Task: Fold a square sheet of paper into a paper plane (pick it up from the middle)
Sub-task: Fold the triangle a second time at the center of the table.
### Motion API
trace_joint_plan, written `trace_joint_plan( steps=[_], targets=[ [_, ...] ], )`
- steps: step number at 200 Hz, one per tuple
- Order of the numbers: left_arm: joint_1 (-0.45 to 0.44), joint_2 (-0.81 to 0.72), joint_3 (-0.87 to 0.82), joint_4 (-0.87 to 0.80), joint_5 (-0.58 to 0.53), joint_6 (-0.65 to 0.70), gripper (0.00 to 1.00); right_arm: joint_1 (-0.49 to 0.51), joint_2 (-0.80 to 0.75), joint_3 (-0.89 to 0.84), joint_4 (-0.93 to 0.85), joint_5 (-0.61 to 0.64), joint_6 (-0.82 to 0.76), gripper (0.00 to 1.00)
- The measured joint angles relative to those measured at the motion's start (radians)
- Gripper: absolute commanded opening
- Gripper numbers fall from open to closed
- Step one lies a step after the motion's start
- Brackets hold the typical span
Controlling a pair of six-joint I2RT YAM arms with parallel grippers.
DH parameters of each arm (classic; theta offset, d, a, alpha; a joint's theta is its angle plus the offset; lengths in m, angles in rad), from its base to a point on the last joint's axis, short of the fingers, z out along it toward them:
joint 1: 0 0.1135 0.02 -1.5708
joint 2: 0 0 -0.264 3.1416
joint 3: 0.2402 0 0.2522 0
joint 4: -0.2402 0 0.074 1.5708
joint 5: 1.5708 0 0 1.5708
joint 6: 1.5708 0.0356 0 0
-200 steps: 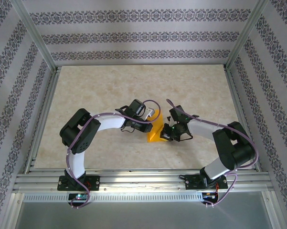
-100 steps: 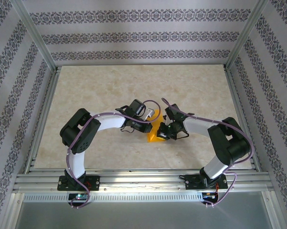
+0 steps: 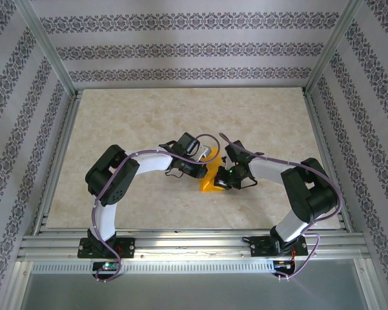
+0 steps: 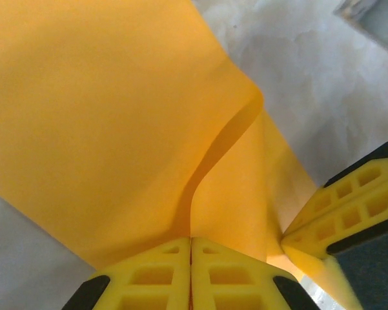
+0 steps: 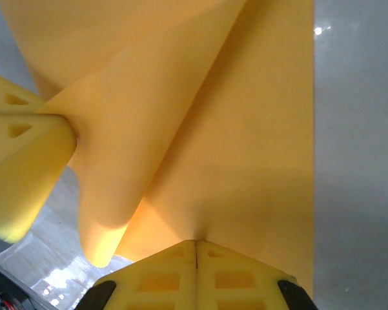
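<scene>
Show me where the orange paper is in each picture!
Top external: the orange paper lies near the middle of the pale marbled table.
Left wrist: it covers the upper left and middle, pinched by the left gripper at the bottom.
Right wrist: it spans the top and middle, pinched by the right gripper.
Shared landmark: that marbled table.
</scene>
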Motion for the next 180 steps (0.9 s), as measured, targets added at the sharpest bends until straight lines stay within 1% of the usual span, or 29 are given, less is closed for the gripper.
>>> trace_joint_plan(
  steps=[55,180],
  targets=[
    [0.002,0.0,0.0,-0.008,-0.023,0.001,0.07,-0.006,0.0,0.0,-0.004,-0.004,-0.014,0.03],
    [0.014,0.03,0.035,-0.029,-0.021,0.011,0.08,-0.006,0.0,0.0,-0.005,-0.006,-0.015,0.03]
  ],
)
